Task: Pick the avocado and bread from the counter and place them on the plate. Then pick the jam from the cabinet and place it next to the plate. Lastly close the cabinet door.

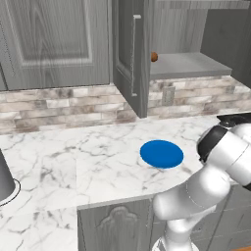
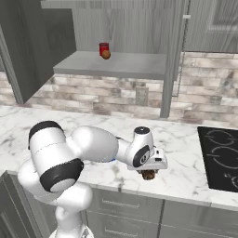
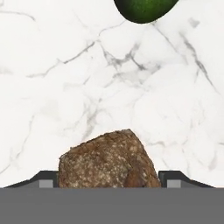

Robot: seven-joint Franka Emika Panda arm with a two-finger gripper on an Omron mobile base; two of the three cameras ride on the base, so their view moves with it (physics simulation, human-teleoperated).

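Bread [image 3: 109,159] sits pinched between your gripper [image 2: 148,175] fingers, just above the counter [image 3: 57,87], with the avocado [image 3: 144,9] lying beyond it. Lift straight, then carry it to the plate [image 1: 162,153] without loosening.

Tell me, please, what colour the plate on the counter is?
Bright blue; the plate shows best in the left base view.
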